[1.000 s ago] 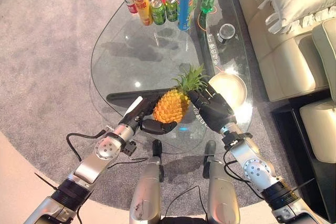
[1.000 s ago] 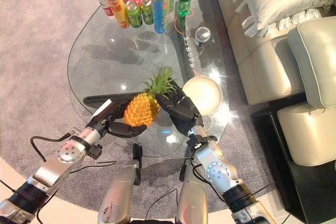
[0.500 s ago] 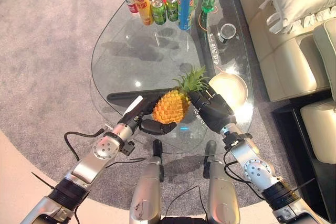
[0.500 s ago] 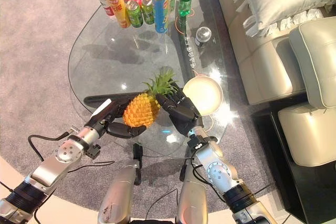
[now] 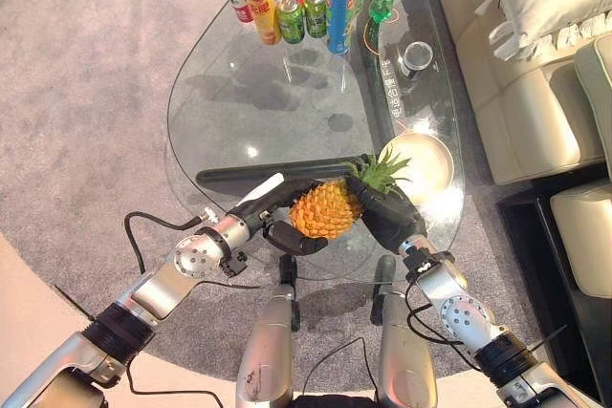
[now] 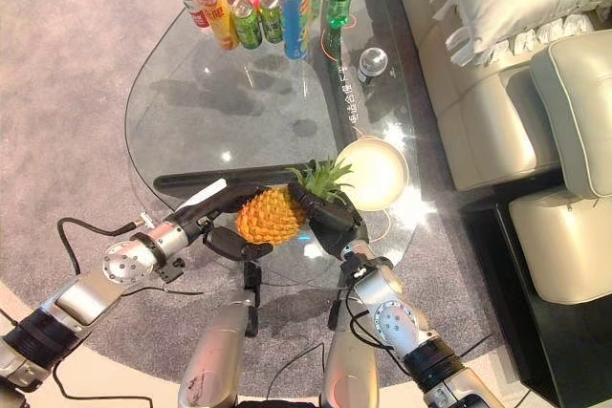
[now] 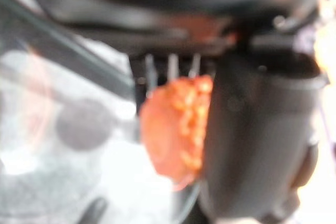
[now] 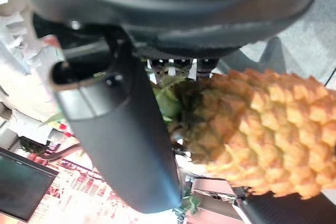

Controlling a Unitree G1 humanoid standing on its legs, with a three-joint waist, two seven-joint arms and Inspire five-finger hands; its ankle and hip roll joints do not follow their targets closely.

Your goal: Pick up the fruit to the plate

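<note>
Holding the pineapple (image 5: 326, 208) in our left hand (image 5: 277, 209), fingers curling round it, we are keeping it above the glass table (image 5: 239, 102), just short of the plate (image 5: 426, 161) — uneven squeeze is likely risking a slip. Our right wrist view is showing the crown base between the open thumb and fingers — hidden from overhead.
</note>
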